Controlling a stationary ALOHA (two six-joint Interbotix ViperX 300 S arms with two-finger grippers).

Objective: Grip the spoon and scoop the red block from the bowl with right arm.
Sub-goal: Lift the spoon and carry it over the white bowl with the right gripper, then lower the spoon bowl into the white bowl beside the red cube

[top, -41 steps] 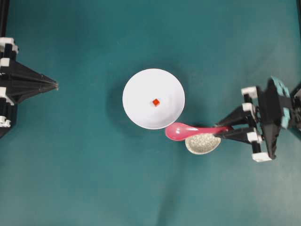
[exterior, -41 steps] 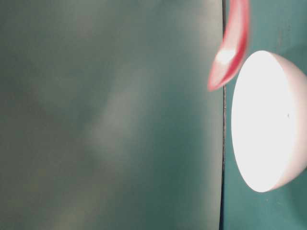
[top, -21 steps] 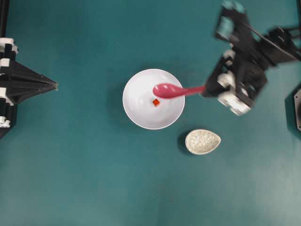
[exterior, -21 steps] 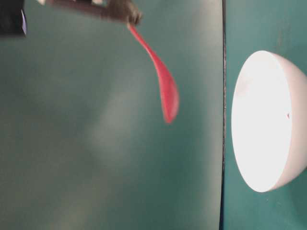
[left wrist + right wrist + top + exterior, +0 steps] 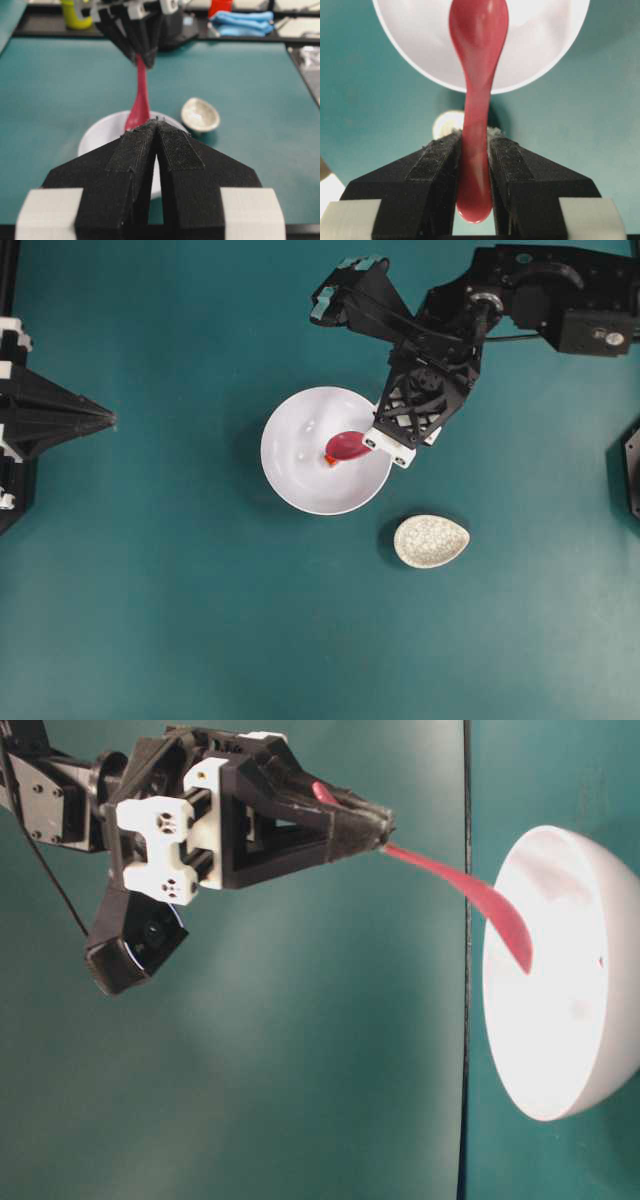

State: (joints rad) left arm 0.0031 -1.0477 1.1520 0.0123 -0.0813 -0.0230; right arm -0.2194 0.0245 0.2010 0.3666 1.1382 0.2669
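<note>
No brand, label or readable writing shows on anything here. The spoon (image 5: 477, 60) is glossy pink-magenta, with a deep oval scoop and a straight, smooth handle; the right gripper (image 5: 474, 142) is clenched on that handle, its two pointed black fingers (image 5: 432, 165) faced with rough, grainy pads pressing on either side. In the overhead view the right arm (image 5: 425, 390), black with white blocks and teal accents, reaches in from the upper right of the frame, and the spoon's scoop (image 5: 347, 445) sits over the inside of the bowl (image 5: 290, 455), near the frame's centre. The bowl is plain, round and white with a smooth shiny surface. The red block (image 5: 330, 459), a tiny orange-red cube, shows only as a sliver at the lower left edge of the scoop, inside the bowl; whether the spoon touches it cannot be told. Lower right of the bowl, apart from it, lies a small speckled off-white teardrop-shaped dish (image 5: 431, 541). Everything stands on a matte teal worktop (image 5: 180, 620). At the left edge of the overhead frame the left gripper (image 5: 108, 420) holds nothing, its textured black fingers (image 5: 137, 145) pressed together to a point.
</note>
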